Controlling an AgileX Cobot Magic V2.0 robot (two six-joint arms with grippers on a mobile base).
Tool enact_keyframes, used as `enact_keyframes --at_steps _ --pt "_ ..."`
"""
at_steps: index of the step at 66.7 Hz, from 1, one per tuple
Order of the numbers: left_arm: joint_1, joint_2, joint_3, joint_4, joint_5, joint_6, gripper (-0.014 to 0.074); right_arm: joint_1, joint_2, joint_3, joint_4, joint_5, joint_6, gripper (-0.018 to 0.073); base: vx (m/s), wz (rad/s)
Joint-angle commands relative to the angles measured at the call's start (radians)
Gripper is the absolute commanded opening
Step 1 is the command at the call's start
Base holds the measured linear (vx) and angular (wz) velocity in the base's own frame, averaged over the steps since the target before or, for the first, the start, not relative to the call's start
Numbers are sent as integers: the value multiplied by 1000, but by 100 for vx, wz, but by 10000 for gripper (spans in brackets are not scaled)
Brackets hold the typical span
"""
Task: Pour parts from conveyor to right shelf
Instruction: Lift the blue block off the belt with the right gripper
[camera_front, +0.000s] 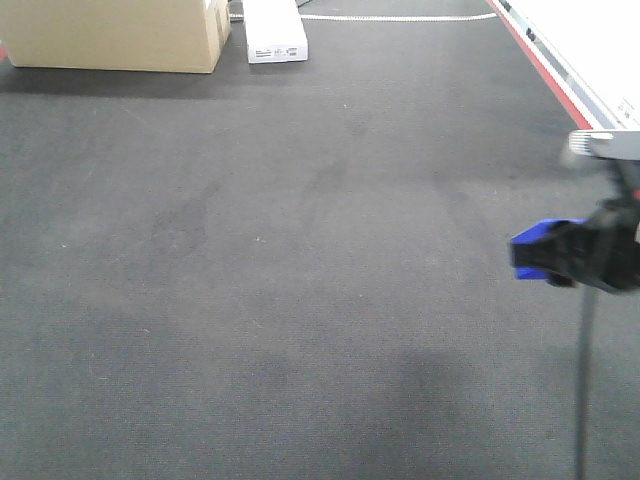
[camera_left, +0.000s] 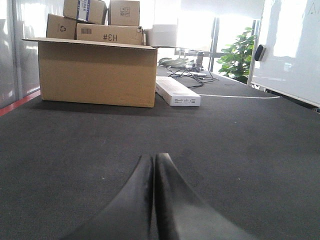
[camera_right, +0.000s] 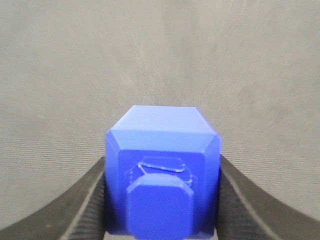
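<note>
Right wrist-mounted view: right gripper (camera_right: 162, 210) is clamping the blue block (camera_right: 161, 145) squarely between its jaws, stud pointing back toward the wrist, conveyor (camera_right: 160, 55) lying beyond them. Empty left gripper (camera_left: 154, 185) is sitting with jaws pressed together. No right shelf is showing.

Bright blue block (camera_right: 162, 150), dark grey belt (camera_front: 300, 250), tan cardboard box (camera_left: 97, 72)
</note>
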Motion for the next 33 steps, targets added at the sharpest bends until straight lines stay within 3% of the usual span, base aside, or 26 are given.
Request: enact_keyframes --at_steps 1,22,33 --pt "-4 -11 27 -10 -79 -7 -6 -3 -162 43 -9 -78 -14 -8 0 0" --pt "-4 -11 27 -10 -79 -7 -6 -3 -598 245 -10 -93 -19 -8 0 0" --pt "-4 -11 27 -10 -79 -7 -6 -3 -796 341 -9 -131 -72 -8 0 0"
